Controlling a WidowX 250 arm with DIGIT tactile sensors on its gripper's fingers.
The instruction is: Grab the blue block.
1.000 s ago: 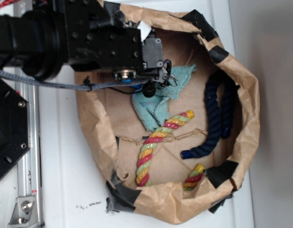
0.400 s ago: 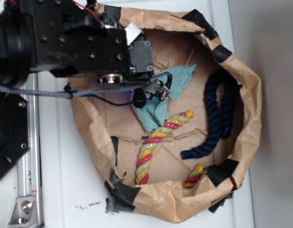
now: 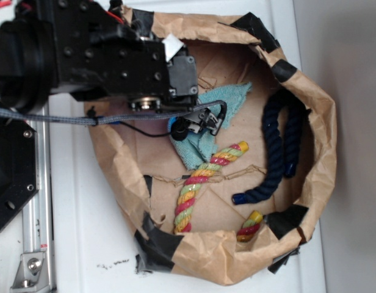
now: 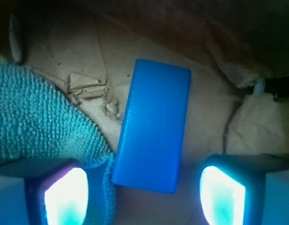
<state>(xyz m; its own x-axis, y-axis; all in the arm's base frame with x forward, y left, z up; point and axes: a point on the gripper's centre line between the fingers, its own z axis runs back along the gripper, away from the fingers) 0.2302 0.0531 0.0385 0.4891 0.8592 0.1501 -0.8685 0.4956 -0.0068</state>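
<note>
In the wrist view the blue block lies flat on the brown paper floor, long side pointing away from me and slightly tilted. Its near end reaches between my two glowing fingers. My gripper is open, with clear gaps on both sides of the block. The left finger sits over the edge of the teal cloth, which touches the block's lower left corner. In the exterior view my gripper hangs low over the teal cloth inside the bag, and the arm hides the block.
The brown paper bag wall with black tape patches rings the work area. Inside lie a thick navy rope, a long multicoloured rope and a short multicoloured piece. A torn paper flap sits left of the block.
The arm has shifted left and the gripper has moved down the picture, over the cloth. Nothing was taken hold of.
</note>
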